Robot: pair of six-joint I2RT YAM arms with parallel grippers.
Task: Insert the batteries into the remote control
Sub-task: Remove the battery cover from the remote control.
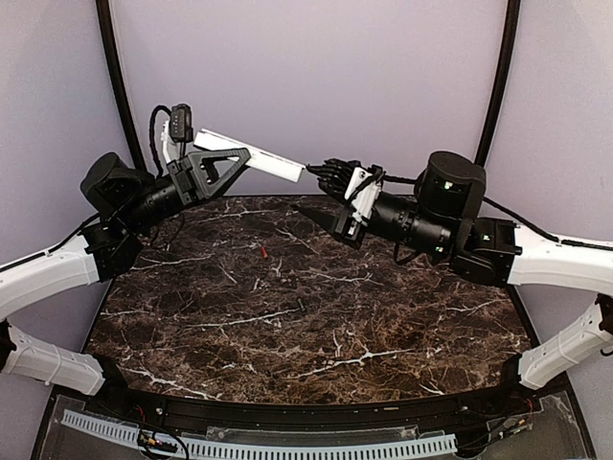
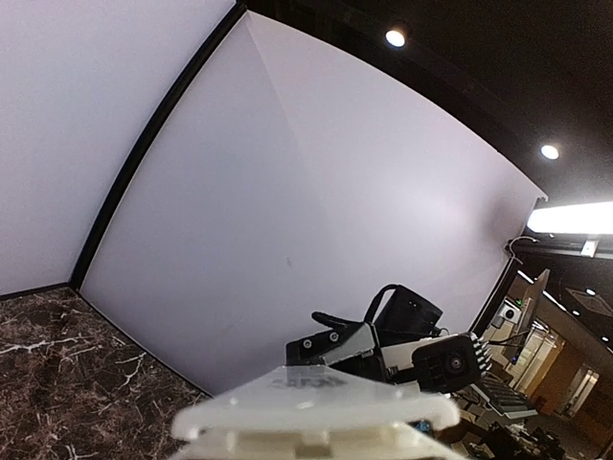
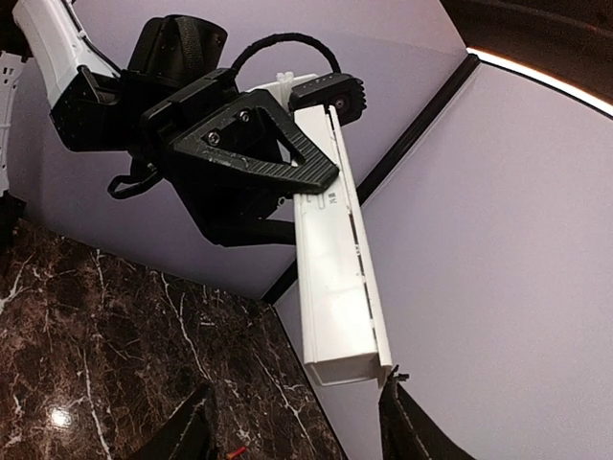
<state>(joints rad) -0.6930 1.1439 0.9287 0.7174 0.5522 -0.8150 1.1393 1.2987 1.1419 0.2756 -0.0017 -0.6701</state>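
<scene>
White remote control [image 1: 273, 169] is held above the worktop [image 1: 383, 316], clamped in the left gripper [image 1: 235, 161], its long axis pointing at the right gripper [image 1: 303, 189], whose jaws stand apart just off its free end; a red-orange battery [image 1: 262, 251] lies below.

White remote control [image 1: 261, 165], red-orange battery [image 1: 262, 251], brown white-veined table [image 1: 316, 326].

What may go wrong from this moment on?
1. The left gripper holds the remote high over the table, near its middle. A push from the open right gripper at the free end might lever it loose.
2. The red battery lies on the table, away from both grippers. Small and round, it may roll when picked.
</scene>
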